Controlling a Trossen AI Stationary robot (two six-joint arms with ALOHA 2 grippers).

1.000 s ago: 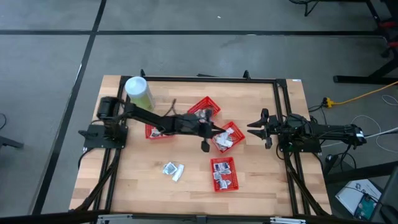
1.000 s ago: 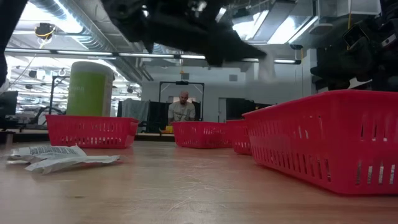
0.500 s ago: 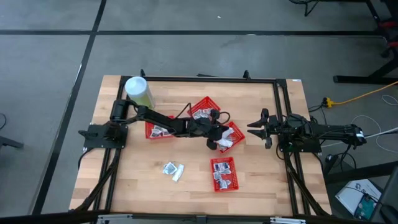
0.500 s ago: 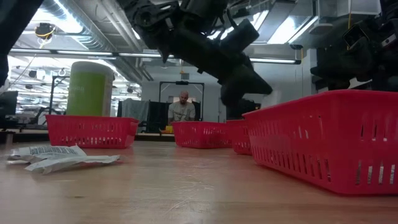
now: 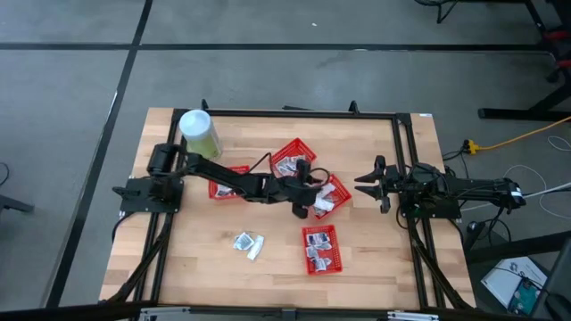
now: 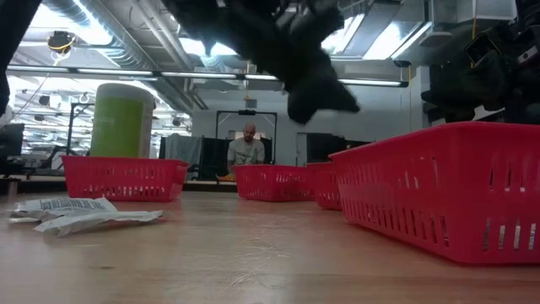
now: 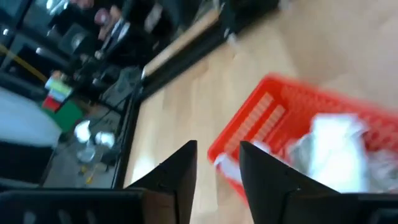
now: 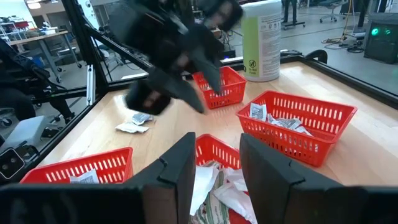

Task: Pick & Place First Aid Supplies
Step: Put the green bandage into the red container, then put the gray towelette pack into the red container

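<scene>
While canister (image 8: pixel 261 38) label's unreadable — L gripper (image 7: pixel 217 168) open, empty.

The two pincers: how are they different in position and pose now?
The left pincer reaches over the middle of the table, beside a red basket holding packets; the right pincer waits at the table's right edge, over bare wood. Both stand open, holding nothing.
</scene>
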